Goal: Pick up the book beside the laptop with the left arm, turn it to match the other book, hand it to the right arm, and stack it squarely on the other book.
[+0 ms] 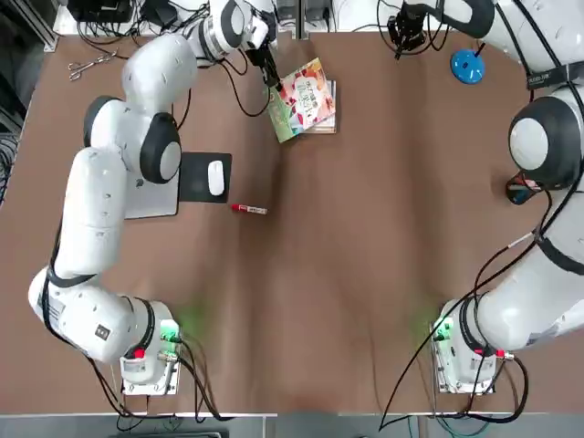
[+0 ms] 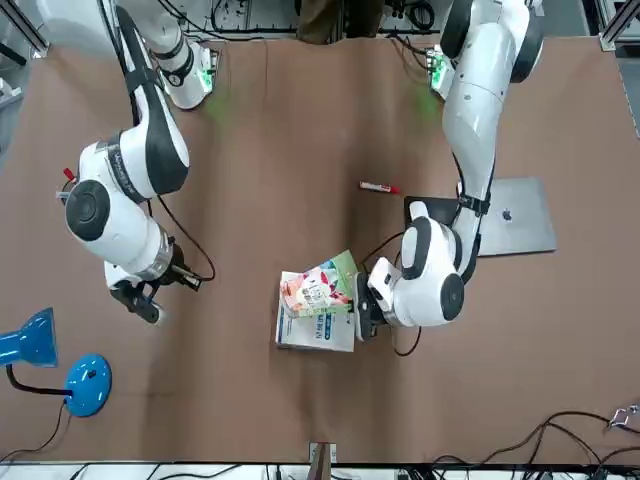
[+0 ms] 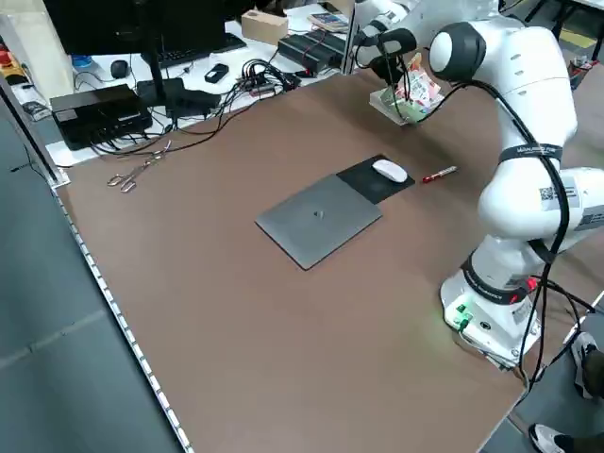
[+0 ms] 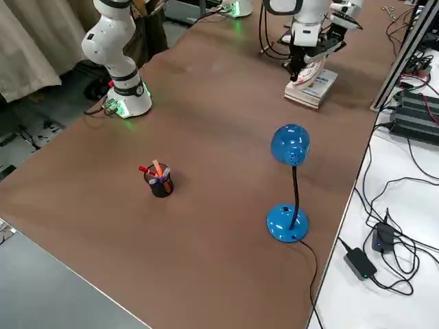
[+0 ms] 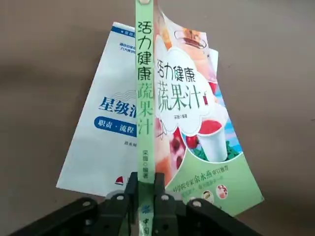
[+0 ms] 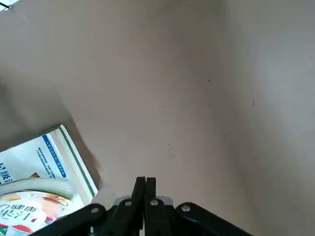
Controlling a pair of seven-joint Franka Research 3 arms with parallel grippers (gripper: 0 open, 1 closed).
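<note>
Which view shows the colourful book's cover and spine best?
The left wrist view: the colourful book's spine and cover face it squarely. Top and front views show its cover smaller; left side, partly behind cables; right side, mostly its edge; right wrist, one cropped end.

Top and front views opposed

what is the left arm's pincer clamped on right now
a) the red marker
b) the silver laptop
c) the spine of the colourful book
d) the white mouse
c, the left pincer is closed on the green spine of the colourful book, above the white-covered book
</note>
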